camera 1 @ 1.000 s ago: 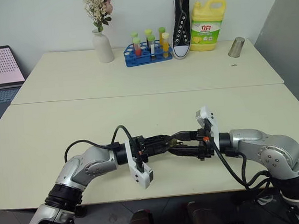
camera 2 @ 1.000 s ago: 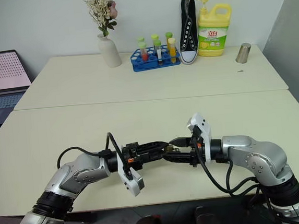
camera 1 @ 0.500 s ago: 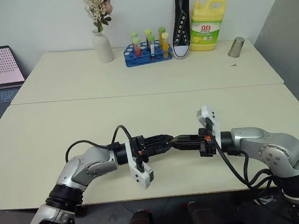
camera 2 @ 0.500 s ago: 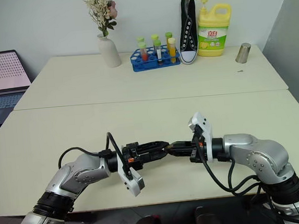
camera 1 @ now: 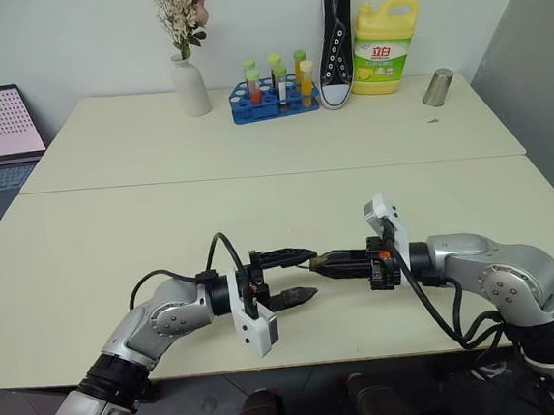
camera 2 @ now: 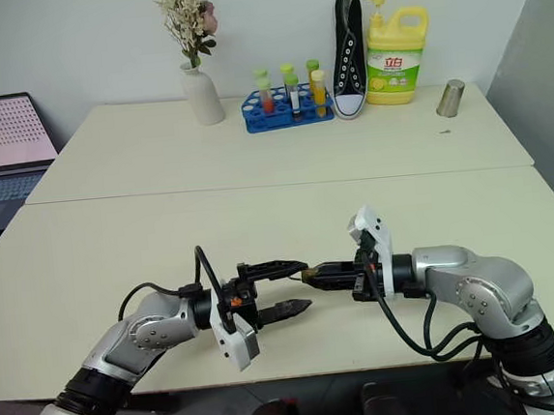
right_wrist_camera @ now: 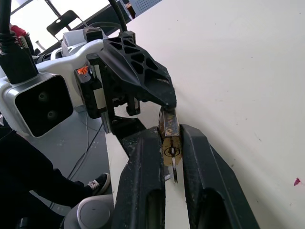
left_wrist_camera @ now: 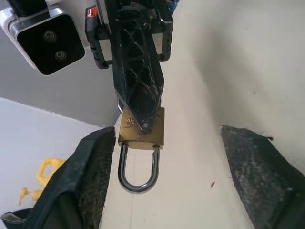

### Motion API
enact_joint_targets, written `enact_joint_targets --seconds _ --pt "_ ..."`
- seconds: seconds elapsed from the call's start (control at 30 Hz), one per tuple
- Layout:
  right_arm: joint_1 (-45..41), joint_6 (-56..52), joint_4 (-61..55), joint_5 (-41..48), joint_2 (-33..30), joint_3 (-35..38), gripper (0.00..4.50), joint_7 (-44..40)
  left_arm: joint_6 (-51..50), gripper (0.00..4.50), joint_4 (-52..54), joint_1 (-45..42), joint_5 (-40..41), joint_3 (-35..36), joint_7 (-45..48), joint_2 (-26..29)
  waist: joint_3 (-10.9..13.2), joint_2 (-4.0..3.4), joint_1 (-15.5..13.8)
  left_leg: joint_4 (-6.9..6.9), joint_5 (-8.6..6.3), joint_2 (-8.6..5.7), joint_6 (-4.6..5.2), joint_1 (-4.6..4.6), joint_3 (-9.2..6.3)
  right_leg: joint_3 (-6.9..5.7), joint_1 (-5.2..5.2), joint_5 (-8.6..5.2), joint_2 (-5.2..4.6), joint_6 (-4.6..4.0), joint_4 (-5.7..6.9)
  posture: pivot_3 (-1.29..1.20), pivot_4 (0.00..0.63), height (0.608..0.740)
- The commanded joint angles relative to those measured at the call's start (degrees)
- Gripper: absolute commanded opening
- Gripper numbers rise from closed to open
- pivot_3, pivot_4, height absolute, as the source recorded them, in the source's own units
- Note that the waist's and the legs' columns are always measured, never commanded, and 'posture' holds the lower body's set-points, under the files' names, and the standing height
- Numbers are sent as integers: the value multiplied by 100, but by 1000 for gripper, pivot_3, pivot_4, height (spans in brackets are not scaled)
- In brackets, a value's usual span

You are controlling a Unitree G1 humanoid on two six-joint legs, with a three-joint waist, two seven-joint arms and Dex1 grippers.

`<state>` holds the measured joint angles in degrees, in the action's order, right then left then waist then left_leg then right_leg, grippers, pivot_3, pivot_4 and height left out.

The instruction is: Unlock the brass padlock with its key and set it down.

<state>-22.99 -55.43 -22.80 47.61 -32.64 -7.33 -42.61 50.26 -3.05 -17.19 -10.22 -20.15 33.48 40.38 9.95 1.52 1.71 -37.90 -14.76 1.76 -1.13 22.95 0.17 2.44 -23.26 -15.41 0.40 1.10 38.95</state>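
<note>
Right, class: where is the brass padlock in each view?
Left eye: brass padlock at the right gripper's tip, low centre.
Right eye: padlock there too, low centre.
Left wrist: padlock between the left gripper's open fingers.
Right wrist: padlock between its own fingers.
Shared landmark: right gripper.

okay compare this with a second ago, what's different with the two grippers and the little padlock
The left gripper opened its fingers and let go of the brass padlock. The right gripper, open a second ago, closed on the padlock's body and now holds it alone. Both arms stayed put above the table, tips facing each other; the items at the back didn't move.
</note>
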Motion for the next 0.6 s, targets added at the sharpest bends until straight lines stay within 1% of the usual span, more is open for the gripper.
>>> enact_joint_targets --seconds 0.03,0.1,0.17,0.27,0.43,0.5,0.53,0.6 --pt "-119 204 22 -87 -43 218 146 -95 -335 3499 498 122 792 -35 379 120 0 0 0 0 0 0 0 0 -1 -1 0 0 0 0 0 0 150 740" --pt "-147 205 83 -104 -26 277 146 -77 -539 3499 666 214 1008 38 485 109 0 -1 0 0 0 -1 0 0 0 1 0 0 1 0 0 0 150 740" --pt "-174 234 139 -152 -51 326 146 -98 -1128 3499 958 357 1429 191 491 29 0 0 0 -1 0 -1 0 0 0 0 0 0 1 0 0 0 150 740" --pt "-176 249 186 -183 -85 367 146 -115 -1852 2953 1284 468 1895 477 391 -113 1 0 0 -2 0 -1 0 0 -2 -1 0 0 1 0 0 0 150 740" --pt "-144 268 123 -198 -136 358 146 -181 -2623 1203 1542 536 2239 824 376 -308 1 0 -1 -1 0 -2 0 -1 -2 1 0 -1 6 1 0 0 150 740" --pt "-146 329 44 -246 -190 295 146 -283 -3246 878 1504 477 2509 946 283 -439 1 0 -2 -1 0 -2 0 0 -2 1 0 -1 8 1 0 0 150 740" --pt "-148 345 17 -255 -203 278 146 -314 -3533 542 1506 456 2631 983 262 -496 1 0 -2 -2 0 -2 0 0 -3 0 0 -1 9 1 0 0 150 740" --pt "-153 376 -47 -255 -219 255 146 -381 -4083 36 1521 391 2847 1035 329 -601 2 1 0 -2 0 -3 0 0 -3 -1 1 -1 11 1 0 0 150 740"
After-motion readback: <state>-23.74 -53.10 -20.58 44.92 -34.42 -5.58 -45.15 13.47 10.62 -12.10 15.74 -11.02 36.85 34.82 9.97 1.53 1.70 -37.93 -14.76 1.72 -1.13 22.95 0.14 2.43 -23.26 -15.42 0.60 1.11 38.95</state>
